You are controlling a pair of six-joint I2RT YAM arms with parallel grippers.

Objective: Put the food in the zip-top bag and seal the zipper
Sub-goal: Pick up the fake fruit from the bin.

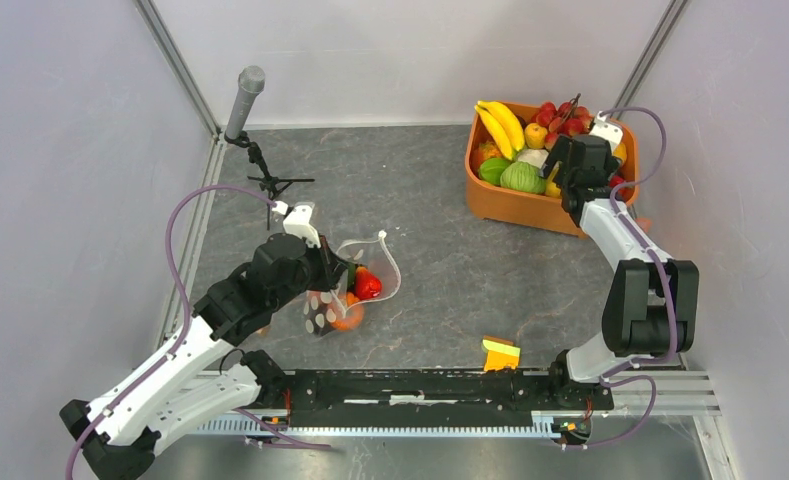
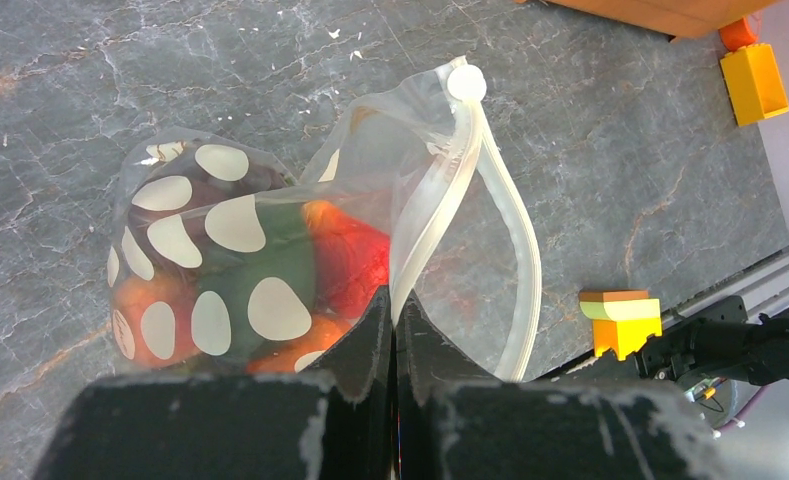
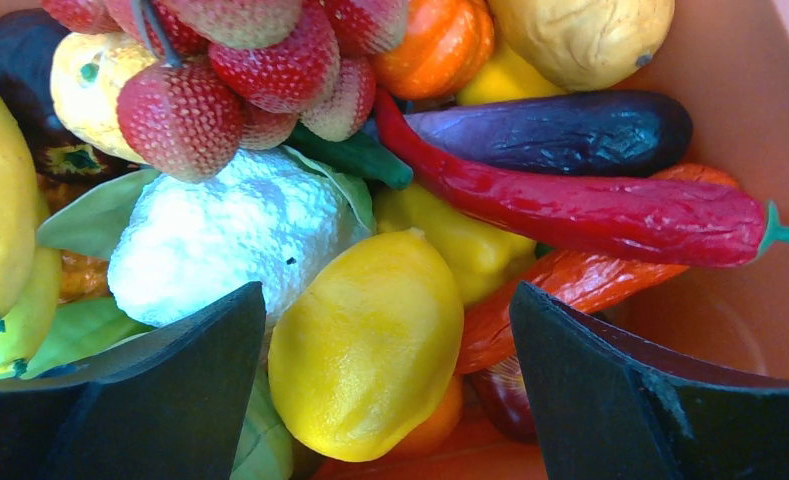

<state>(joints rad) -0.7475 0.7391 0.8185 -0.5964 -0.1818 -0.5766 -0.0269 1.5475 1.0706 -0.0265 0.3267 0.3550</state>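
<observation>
Pinching zip-top bag (image 2: 220, 250) film, left claw (image 2: 395, 310) clamped | right claw (image 3: 385, 290) apart over yellow lemon (image 3: 365, 350) | shown only by right wrist

light: bright, even | shadows: faint, soft | glare: sheen on zip-top bag (image 2: 432, 200) | focus: mostly sharp

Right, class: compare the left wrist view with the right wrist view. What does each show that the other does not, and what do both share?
Only the left wrist view: the dotted zip-top bag on the grey table, its white zipper open, the left hand shut on the bag's edge, a yellow block.
Only the right wrist view: strawberries, a cauliflower, a lemon, a red chilli, an aubergine, the right hand open above them.
Both: toy food, and the orange tub, just its edge in the left view.
</observation>
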